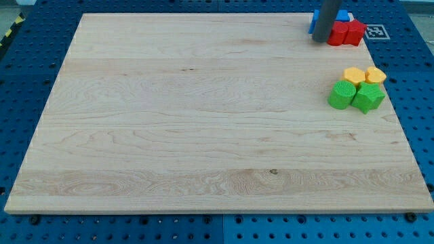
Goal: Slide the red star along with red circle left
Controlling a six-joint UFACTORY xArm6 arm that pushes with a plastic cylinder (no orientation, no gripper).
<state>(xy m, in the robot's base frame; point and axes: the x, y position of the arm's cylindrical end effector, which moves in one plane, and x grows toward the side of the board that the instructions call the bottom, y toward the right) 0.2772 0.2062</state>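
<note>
Tip (320, 41) down at the board's (203, 135) one o'clock corner, just beside the red circle (337, 33) at its nine o'clock edge, seemingly touching. No jaws on this rod, nothing held. Red star (354, 32) touching the circle at its three o'clock. Blue blocks (344, 15) behind at twelve, partly hidden by the rod, shapes unclear. Well apart at five o'clock: yellow pair (364, 74) touching green pair (356, 96), the greens at six o'clock of the yellows.
</note>
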